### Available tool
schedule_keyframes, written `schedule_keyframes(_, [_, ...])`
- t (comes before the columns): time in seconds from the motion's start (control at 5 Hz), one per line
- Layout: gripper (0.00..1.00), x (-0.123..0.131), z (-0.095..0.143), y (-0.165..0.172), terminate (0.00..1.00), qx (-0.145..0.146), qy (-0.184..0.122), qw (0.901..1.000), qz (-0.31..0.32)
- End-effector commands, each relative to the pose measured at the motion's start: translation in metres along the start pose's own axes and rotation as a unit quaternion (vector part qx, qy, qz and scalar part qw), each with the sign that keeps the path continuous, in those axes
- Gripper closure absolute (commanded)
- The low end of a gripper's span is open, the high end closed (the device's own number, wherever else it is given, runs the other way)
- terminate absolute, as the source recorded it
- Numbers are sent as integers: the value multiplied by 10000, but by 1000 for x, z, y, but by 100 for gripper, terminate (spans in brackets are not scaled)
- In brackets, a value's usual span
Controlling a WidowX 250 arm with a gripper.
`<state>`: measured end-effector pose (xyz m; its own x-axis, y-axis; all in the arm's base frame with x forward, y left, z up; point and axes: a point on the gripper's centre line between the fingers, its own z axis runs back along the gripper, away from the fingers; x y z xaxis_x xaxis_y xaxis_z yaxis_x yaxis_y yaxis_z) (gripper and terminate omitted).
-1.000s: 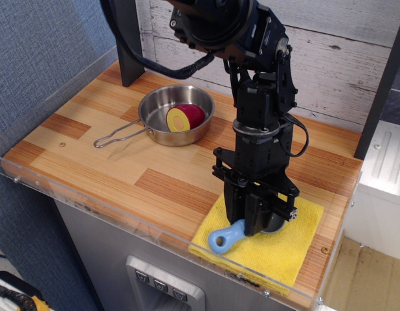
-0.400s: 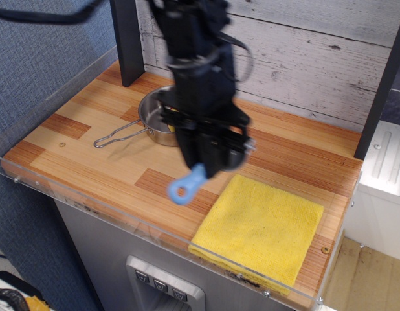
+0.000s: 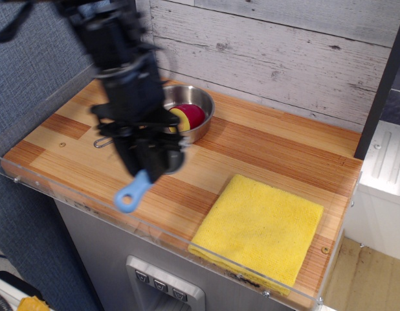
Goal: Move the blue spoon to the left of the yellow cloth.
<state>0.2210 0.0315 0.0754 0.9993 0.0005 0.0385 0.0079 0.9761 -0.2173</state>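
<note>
Above the counter's front-left, gripper (image 3: 150, 162) clamps one blue spoon (image 3: 134, 192), carried further left since the earlier frame; one yellow cloth (image 3: 259, 229) lies at four o'clock, one steel pan (image 3: 195, 116) at one o'clock.

We see the gripper (image 3: 150, 170) clamped on the blue spoon (image 3: 133, 192), whose light-blue handle sticks out down and to the left, above the wooden counter (image 3: 265, 139). The yellow cloth (image 3: 261, 229) lies flat near the counter's front right corner, well apart from the spoon and to its right. Behind the arm, a steel pan (image 3: 190, 116) holds a red-and-yellow toy piece (image 3: 185, 116).
</note>
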Motion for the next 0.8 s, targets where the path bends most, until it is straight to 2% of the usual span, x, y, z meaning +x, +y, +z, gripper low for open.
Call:
schedule_keyframes(0.0, [100,4,-7,29,0,-31,-488,9961,737])
schedule_keyframes(0.2, [100,27,-13,34,0,10,-745,9936,854])
schedule_keyframes(0.4, [100,47,-20,25,0,75,-775,9946,684])
schedule_keyframes(0.6, [100,51,-25,20,0,153,-730,9956,573])
